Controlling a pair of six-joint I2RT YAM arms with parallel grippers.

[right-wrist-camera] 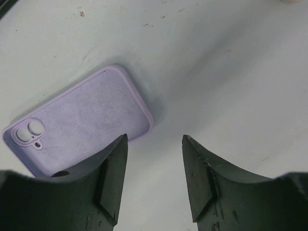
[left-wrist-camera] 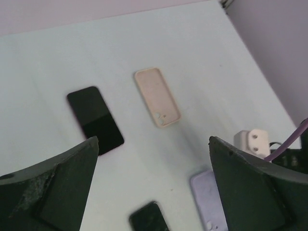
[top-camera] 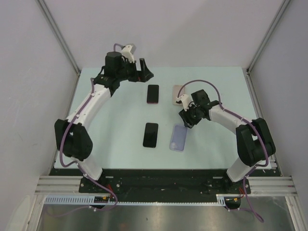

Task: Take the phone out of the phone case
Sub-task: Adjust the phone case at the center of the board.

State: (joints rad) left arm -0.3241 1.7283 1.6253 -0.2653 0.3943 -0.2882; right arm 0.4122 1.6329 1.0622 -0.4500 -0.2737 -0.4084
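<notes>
Both jaws: spread, empty.
Right jaws: low over lilac case (right-wrist-camera: pixel 82 118) end.
Left jaws: high above far desk (top-camera: pixel 120 106).
Lilac case: empty, hollow up.
Phone (top-camera: pixel 150 134): flat, just left of it.
Second phone (left-wrist-camera: pixel 95 120): beside beige case (left-wrist-camera: pixel 157 97).

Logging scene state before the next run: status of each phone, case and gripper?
lilac case: empty, inside up.
beige case: empty, inside up.
far phone: flat on table, screen dark.
near phone: flat on table, screen dark.
left gripper: open, empty.
right gripper: open, empty, over the lilac case.
</notes>
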